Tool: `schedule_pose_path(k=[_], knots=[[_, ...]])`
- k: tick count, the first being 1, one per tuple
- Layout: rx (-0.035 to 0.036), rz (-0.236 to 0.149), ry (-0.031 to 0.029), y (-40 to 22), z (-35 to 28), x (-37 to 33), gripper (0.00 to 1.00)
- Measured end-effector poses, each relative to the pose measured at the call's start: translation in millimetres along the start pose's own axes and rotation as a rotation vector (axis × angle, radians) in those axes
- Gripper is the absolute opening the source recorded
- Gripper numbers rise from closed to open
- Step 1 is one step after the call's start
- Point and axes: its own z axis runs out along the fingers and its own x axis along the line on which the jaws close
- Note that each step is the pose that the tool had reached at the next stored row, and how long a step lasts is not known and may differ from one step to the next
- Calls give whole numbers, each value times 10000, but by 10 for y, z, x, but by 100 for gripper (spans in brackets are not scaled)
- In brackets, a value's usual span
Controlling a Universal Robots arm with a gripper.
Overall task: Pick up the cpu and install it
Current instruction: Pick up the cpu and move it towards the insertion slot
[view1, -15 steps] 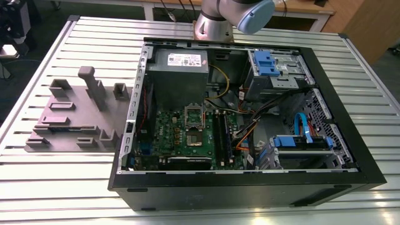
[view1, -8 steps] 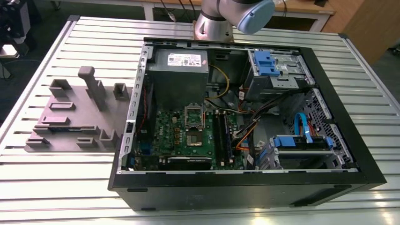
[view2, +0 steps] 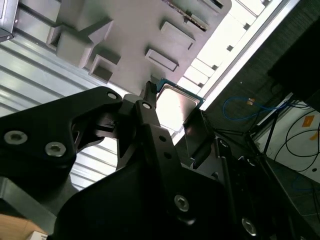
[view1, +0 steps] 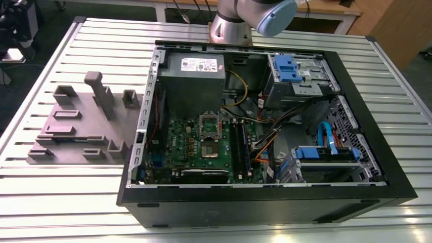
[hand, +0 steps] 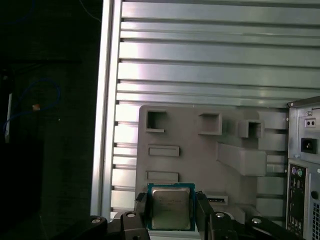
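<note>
Black gripper [hand: 172, 216] clamped on cpu [hand: 171, 202]; square, shiny metal top, teal rim; grey blocky fixture [hand: 200, 160] beyond.

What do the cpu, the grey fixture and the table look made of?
The cpu: metal lid, silver with a soft sheen, on a greenish rim. The grey fixture: probably plastic, matte and evenly coloured. The table: likely aluminium, ribbed slats with bright glare.

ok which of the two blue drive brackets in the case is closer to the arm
The blue bracket in the corner of the case right beside the arm. The other blue bracket sits at the opposite end, farther from the arm.
</note>
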Motion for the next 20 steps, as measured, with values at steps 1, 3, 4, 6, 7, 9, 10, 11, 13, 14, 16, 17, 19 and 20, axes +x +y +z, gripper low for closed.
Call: schedule_pose_path(k=[1, 3, 4, 6, 7, 9, 10, 11, 13, 14, 16, 17, 19, 20], knots=[[0, 0, 0, -1, 0, -16, 47], [0, 0, 0, -2, -1, -58, 47], [0, 0, 0, -2, -2, -82, 47], [0, 0, 0, -4, -3, -129, 47], [0, 0, 0, -5, -4, -153, 47], [0, 0, -1, -6, -5, -197, 47], [0, 1, 0, -7, -6, -216, 47], [0, 0, -1, -7, -6, -235, 47], [0, 0, 1, -9, -8, -277, 47], [0, 0, 0, -9, -8, -298, 47], [0, 0, 0, -10, -8, -333, 47], [0, 0, 0, -11, -9, -351, 47], [-1, -1, -1, -12, -9, -387, 47], [0, 0, 0, -12, -10, -403, 47]])
